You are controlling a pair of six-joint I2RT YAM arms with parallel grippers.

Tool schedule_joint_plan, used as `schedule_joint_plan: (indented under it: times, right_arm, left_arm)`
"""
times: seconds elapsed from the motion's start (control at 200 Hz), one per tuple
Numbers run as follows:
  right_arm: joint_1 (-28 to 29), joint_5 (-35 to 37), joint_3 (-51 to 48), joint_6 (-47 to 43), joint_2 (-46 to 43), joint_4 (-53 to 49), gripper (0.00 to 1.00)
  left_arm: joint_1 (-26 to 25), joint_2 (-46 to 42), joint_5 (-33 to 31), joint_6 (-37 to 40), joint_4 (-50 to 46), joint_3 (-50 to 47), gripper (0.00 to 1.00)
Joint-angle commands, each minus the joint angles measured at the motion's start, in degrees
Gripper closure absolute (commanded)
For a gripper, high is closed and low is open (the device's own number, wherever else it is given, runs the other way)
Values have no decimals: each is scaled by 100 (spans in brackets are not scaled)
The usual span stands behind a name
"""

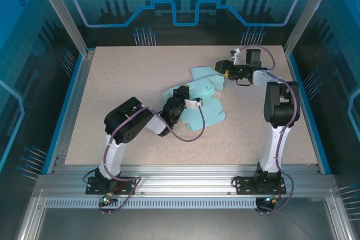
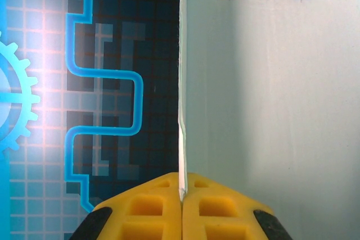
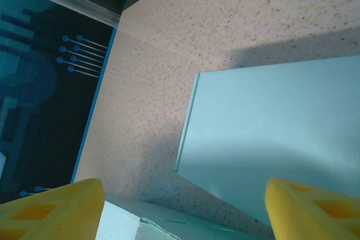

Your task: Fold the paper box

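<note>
The paper box (image 1: 207, 112) is a light teal cut sheet lying partly unfolded in the middle of the table. My left gripper (image 1: 193, 104) is shut on a thin edge of it. In the left wrist view the yellow jaws of the left gripper (image 2: 183, 195) pinch that edge, and a panel of the paper box (image 2: 270, 111) with two slots stands to the right. My right gripper (image 1: 217, 67) hovers at the sheet's far right flap. In the right wrist view the right gripper (image 3: 185, 209) is open, with nothing between its fingers, above a flap of the paper box (image 3: 275, 133).
The speckled beige table (image 1: 124, 77) has blue side rails and a metal frame post (image 1: 62, 12) at each far corner. Behind it is a dark blue patterned wall (image 1: 180, 4). Both arm bases sit at the near edge.
</note>
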Motion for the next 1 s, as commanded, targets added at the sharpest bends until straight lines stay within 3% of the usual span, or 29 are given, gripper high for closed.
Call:
schedule_joint_plan:
  times: [0.0,0.525,0.71,0.996]
  right_arm:
    - [62,-241,-81,-240,60,-139,23]
    - [196,-770,-1449,-378,-895,685,27]
    - [293,-984,-1458,-542,-877,708,26]
    - [131,-490,-1045,-707,-767,322,26]
  left_arm:
    - [-38,76,98,45,136,46,98]
    - [30,177,72,113,80,137,97]
    - [33,208,73,137,57,158,97]
    - [35,234,177,257,91,129,98]
